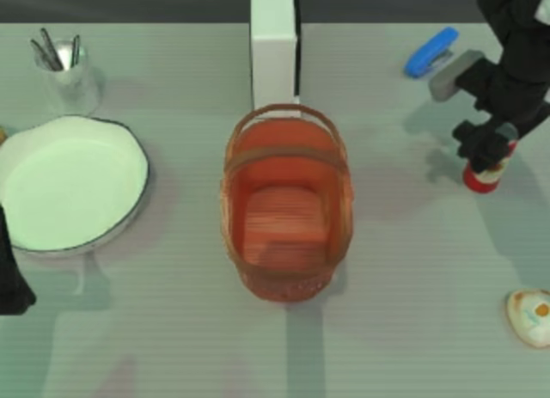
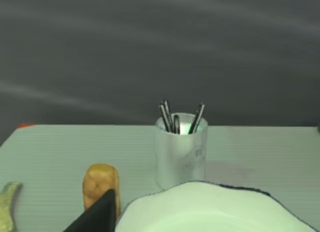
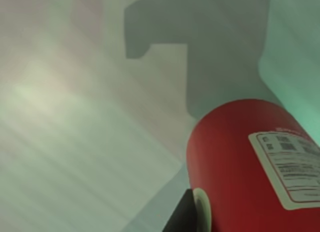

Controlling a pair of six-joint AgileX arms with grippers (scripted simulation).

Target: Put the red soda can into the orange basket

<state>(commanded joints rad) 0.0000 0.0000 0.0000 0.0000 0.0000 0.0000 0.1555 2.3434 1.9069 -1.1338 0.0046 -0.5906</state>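
The red soda can [image 1: 483,176] stood upright on the tabletop [image 1: 404,269] at the right side, its long axis vertical, well apart from the orange basket [image 1: 287,211] at the middle. The right hand [image 1: 488,147] sat directly over the can's top, hiding its upper part in the top view. In the right wrist view the can's red wall and white label [image 3: 290,167] filled the near corner, with one dark fingertip [image 3: 186,214] pressed against its side; whether the hand was clamped on it I could not tell. The basket lay with its long axis running away from the front edge, its hoop handle [image 1: 284,114] arching across its far end and its ribbed floor bare. The left hand [image 1: 10,286] was parked at the left edge beside a white bowl [image 1: 73,183], a dark fingertip in sight.
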